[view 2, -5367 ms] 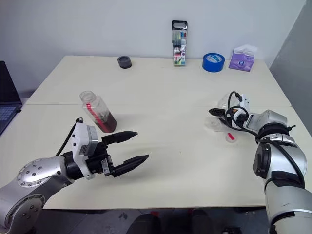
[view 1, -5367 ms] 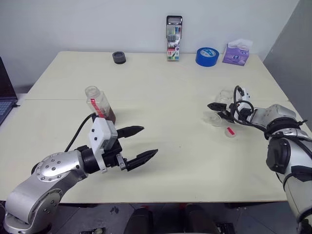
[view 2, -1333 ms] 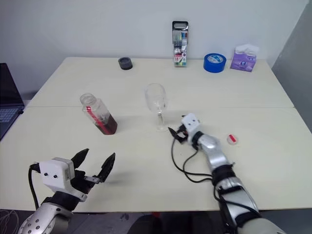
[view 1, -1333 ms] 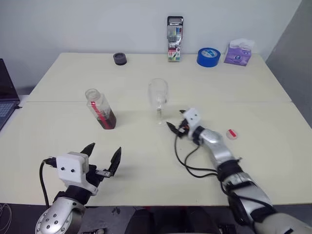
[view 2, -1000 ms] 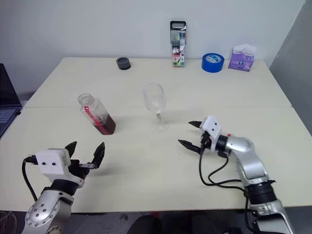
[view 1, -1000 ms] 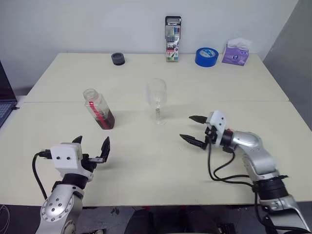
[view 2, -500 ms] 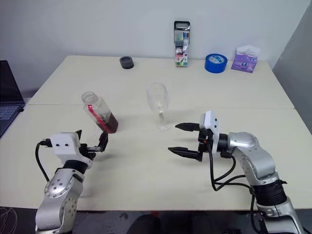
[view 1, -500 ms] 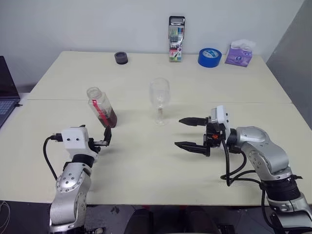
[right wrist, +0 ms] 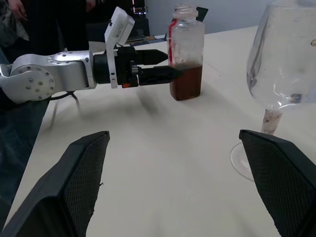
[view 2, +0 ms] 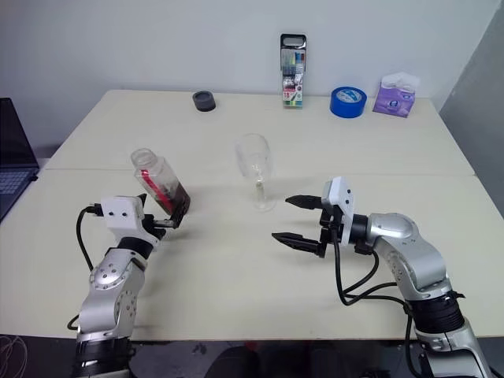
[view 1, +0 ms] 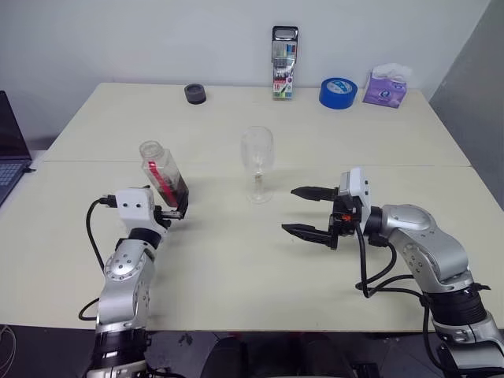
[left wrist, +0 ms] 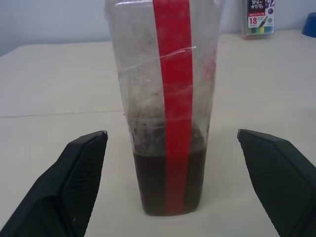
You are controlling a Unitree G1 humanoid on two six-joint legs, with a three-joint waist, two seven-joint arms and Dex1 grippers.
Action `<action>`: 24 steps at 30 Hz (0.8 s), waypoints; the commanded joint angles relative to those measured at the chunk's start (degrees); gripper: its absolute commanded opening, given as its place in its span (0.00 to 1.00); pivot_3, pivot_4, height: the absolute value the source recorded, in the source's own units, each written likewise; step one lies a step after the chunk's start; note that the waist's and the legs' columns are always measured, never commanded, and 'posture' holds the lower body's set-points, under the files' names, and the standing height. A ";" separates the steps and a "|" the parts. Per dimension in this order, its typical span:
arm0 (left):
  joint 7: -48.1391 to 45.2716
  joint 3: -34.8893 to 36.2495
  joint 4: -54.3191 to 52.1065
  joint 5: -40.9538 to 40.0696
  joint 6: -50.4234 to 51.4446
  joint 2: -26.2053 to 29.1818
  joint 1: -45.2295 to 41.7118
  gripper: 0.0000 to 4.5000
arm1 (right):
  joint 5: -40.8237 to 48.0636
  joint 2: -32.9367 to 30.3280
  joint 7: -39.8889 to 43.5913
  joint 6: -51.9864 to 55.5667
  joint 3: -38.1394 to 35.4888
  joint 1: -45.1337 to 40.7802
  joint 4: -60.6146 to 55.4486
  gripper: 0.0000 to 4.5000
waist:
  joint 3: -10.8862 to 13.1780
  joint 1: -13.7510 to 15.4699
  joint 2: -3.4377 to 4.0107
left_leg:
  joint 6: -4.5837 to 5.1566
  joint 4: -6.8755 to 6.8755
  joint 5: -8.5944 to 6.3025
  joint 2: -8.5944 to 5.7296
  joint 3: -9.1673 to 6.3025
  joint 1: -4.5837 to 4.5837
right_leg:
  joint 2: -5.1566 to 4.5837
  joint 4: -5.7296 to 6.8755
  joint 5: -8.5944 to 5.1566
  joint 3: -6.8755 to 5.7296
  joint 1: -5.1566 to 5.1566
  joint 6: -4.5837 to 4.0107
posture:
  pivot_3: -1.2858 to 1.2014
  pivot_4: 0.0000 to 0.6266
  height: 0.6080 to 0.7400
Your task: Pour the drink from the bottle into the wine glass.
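left gripper point(view 1: 175, 214) sits right at the foot of the bottle point(view 1: 161, 174), jaws spread wide, one finger on each side of it in the left wrist view and neither one touching. the bottle stands uncapped on the table point(view 1: 236, 268), the drink point(left wrist: 170, 180) filling its lower part. the wine glass point(view 1: 257, 161) stands upright at mid-table, looking empty. right gripper point(view 1: 309, 213) hovers just beside the glass, released, fingers well apart, holding nothing.

We see the bottle point(view 1: 164, 176) standing on the tabletop point(view 1: 236, 260) just ahead of the left jaws, the wine glass point(view 1: 257, 161) between both jaws, nearer the right.
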 commanded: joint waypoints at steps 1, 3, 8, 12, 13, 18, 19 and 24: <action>-1.08 -0.41 4.88 1.65 -4.39 1.18 -4.00 1.00 | 0.66 -0.27 -0.79 0.12 -0.73 -0.55 -2.33 1.00 | -0.01 0.02 -0.01 | -0.05 0.00 0.03 0.00 0.00 0.00 | 0.00 0.00 0.00 0.00 0.00 0.00 | 0.52 0.24 1.00; -1.36 -0.55 9.56 2.33 -6.25 1.47 -6.80 1.00 | 0.46 -0.18 -1.24 0.03 -0.68 -0.59 -2.21 1.00 | -0.01 0.05 -0.02 | -0.12 0.00 0.07 0.00 0.00 0.00 | 0.00 0.00 0.00 -0.01 0.00 0.00 | 0.52 0.24 1.00; -2.50 -0.80 18.49 3.17 -10.86 1.49 -11.07 0.96 | 0.27 0.09 -2.35 -0.08 -0.72 -0.90 -2.14 1.00 | -0.02 0.06 -0.04 | -0.21 0.01 0.12 -0.01 0.00 -0.01 | 0.00 0.00 0.00 -0.02 -0.01 0.00 | 0.52 0.24 1.00; -3.49 -1.07 21.08 3.18 -12.93 1.04 -12.08 0.73 | 0.21 -0.03 -3.10 -0.20 -0.96 -0.78 -2.03 1.00 | -0.02 0.02 -0.04 | -0.23 0.01 0.13 0.00 0.00 -0.02 | 0.00 0.01 0.00 -0.02 -0.02 0.00 | 0.52 0.24 1.00; -3.62 -1.13 21.36 3.16 -13.22 0.97 -12.12 0.66 | 0.25 -0.08 -3.25 -0.17 -1.03 -0.73 -2.09 1.00 | -0.02 0.02 -0.04 | -0.24 0.01 0.13 0.00 -0.01 -0.02 | 0.00 0.01 0.00 -0.02 -0.02 0.00 | 0.52 0.24 1.00; -4.25 -1.12 21.68 3.10 -13.93 1.07 -11.71 0.39 | 0.45 -0.43 -3.80 -0.21 -1.09 -0.12 -3.04 1.00 | -0.03 0.02 -0.04 | -0.25 0.01 0.14 0.00 0.00 -0.02 | -0.01 0.02 0.00 -0.02 -0.03 0.00 | 0.52 0.24 1.00; -4.34 -1.10 21.54 3.06 -13.89 1.18 -11.69 0.39 | 0.40 -0.46 -3.85 -0.35 -1.06 0.01 -3.22 1.00 | -0.03 0.03 -0.04 | -0.26 0.01 0.14 0.00 0.00 -0.02 | -0.01 0.02 0.00 -0.02 -0.02 0.00 | 0.52 0.24 1.00; -4.76 -1.81 20.21 4.67 -12.13 4.03 -14.97 0.39 | 0.17 -0.22 -4.93 -1.24 -1.71 0.48 -4.76 1.00 | -0.02 0.03 -0.06 | -0.26 0.01 0.15 0.00 -0.03 -0.03 | -0.01 0.03 0.00 -0.04 -0.03 0.00 | 0.52 0.24 1.00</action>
